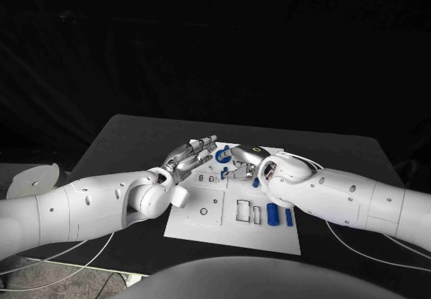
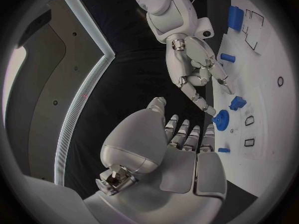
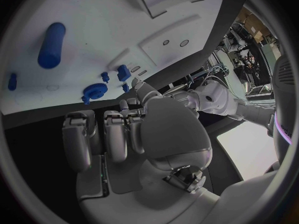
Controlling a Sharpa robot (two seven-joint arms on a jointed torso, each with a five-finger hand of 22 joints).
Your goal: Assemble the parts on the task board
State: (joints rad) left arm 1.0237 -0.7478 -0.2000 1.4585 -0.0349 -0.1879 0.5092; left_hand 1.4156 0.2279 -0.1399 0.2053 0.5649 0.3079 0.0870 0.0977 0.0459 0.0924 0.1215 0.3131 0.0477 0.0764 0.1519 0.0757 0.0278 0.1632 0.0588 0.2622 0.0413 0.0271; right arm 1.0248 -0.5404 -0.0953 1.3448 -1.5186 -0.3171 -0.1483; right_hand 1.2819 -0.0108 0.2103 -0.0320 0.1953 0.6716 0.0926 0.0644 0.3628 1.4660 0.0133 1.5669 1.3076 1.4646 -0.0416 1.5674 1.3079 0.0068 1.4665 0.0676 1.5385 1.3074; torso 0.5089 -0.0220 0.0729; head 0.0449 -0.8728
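Note:
The white task board (image 1: 208, 219) lies mid-table. A blue gear (image 2: 221, 119) sits near its far edge, with a blue block (image 2: 237, 103) beside it. Two long blue cylinders (image 1: 272, 213) lie at the board's right side. My right hand (image 1: 244, 163) hovers over the far edge with its fingers curled in and nothing in them. One fingertip (image 2: 209, 107) reaches close to the gear (image 3: 94, 90); I cannot tell whether it touches. My left hand (image 1: 191, 156) is over the board's far left corner, fingers stretched out and empty. From the left, the left hand (image 2: 181, 144) faces the gear.
Rectangular recesses (image 1: 243, 210) and a round hole (image 1: 203, 211) mark the board's near half. A short blue peg (image 2: 228, 57) and a small blue piece (image 2: 224, 150) also lie on the board. Black table (image 1: 134, 140) surrounds it; cables (image 1: 355, 246) trail at the right.

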